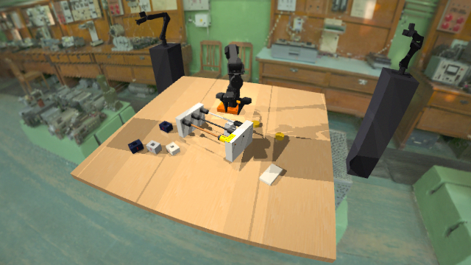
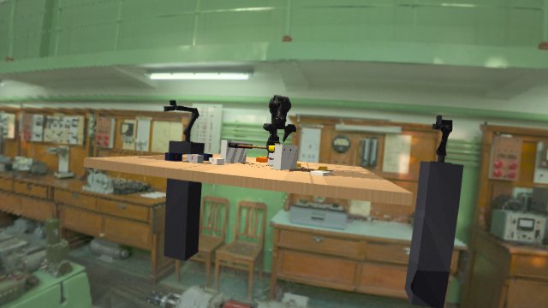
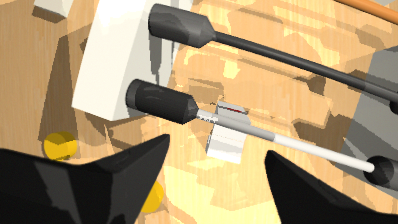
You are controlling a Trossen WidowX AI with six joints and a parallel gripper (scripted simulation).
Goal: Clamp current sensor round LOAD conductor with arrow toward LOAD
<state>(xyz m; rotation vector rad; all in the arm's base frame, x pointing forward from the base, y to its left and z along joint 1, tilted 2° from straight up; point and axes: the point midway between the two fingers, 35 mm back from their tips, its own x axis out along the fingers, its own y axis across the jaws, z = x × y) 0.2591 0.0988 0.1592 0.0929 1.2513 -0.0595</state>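
The LOAD marker (image 1: 230,137) is a yellow label on the near end block, beside the orange conductor (image 1: 207,131) (image 3: 375,8). A white-grey piece (image 1: 227,126) (image 3: 227,143) with a red mark stands low by the white conductor (image 3: 325,152), which crosses over it in the wrist view; it looks like the open sensor, but its arrow cannot be read. My gripper (image 1: 232,108) (image 2: 279,140) (image 3: 217,147) is open and empty. Its fingers are above the white conductor's side of the rack, with the white-grey piece between the fingertips in the wrist view.
A black conductor (image 3: 300,65) runs between the white and orange ones. End blocks (image 1: 239,144) (image 3: 107,60) hold them. White cubes (image 1: 154,146) (image 1: 172,149) and dark blue blocks (image 1: 135,146) (image 1: 165,126) lie left. Yellow discs (image 1: 280,136) (image 3: 60,146) and a white slab (image 1: 271,174) lie right.
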